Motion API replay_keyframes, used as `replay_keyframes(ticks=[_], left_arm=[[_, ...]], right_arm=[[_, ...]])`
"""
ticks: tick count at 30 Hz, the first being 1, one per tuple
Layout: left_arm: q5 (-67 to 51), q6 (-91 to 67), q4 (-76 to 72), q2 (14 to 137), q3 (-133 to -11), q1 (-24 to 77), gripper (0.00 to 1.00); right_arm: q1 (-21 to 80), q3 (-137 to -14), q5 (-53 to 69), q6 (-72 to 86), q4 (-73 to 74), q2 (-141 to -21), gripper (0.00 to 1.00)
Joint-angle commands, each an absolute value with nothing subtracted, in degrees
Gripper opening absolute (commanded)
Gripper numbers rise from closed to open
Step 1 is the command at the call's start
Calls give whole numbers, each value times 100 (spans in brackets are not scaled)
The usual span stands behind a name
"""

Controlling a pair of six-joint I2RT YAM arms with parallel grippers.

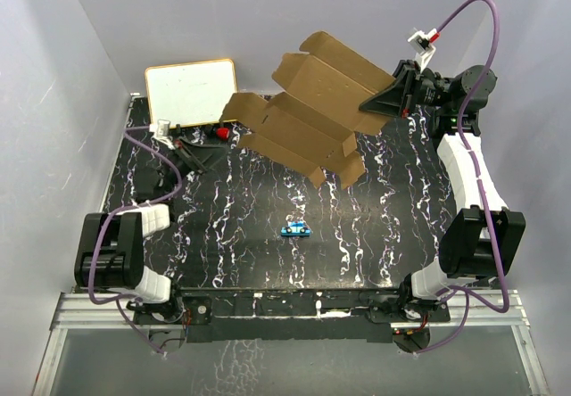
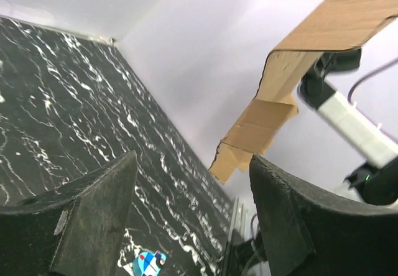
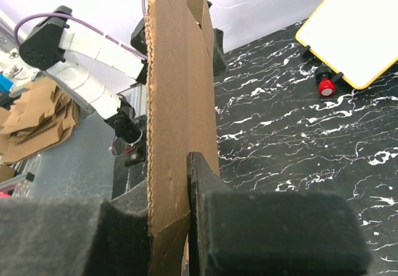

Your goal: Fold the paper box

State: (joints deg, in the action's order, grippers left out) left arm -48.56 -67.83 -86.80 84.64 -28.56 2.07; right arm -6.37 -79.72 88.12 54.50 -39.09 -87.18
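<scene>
Jaws of my right gripper (image 3: 177,226) are clamped on one edge of the paper box (image 3: 168,102), a brown die-cut cardboard sheet with its flaps unfolded. From that grip the sheet stretches away toward the left arm, raised above the black marbled table (image 1: 223,235). My left gripper (image 2: 193,207) stands open, nothing between its fingers; the sheet hangs above and beyond it, apart. A tan-framed whiteboard (image 1: 190,90) leans just behind the left gripper, and a small blue object (image 1: 293,229) lies well apart from both.
</scene>
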Motion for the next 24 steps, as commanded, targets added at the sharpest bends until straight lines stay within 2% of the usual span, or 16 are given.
replay_keyframes(ticks=[1, 5, 7, 10, 12, 16, 18, 20, 24], left_arm=[[-4640, -7848, -10269, 8297, -2940, -295, 71], [-4428, -8015, -10243, 8241, -3143, -476, 72], [-4316, -7944, -9952, 8114, -3220, -622, 71], [-4199, -7465, -8915, 7883, -3332, -782, 72], [-4124, -7188, -8361, 7866, -3432, -877, 71], [-4156, -7417, -9028, 8265, -3672, -1017, 55], [-4360, -7496, -9708, 8424, -3942, -1064, 51], [-4661, -7183, -9799, 8308, -4219, -1081, 51], [-5062, -5576, -8353, 7454, -4665, -1083, 51]], right_arm=[[-626, -8261, 8322, 5391, -3855, -8774, 8], [-618, -8973, 7407, 3879, -1316, -8925, 8], [-615, -9391, 7045, 3293, -498, -9010, 8], [-610, -9511, 7260, 3195, -385, -9089, 8], [-609, -9325, 7668, 3365, -824, -9042, 8], [-613, -9051, 8044, 2714, -835, -8746, 8], [-608, -9193, 8084, 1737, -76, -8657, 8], [-600, -9425, 7942, 635, 1169, -8621, 8], [-546, -9519, 7582, -1235, 2620, -8505, 8]])
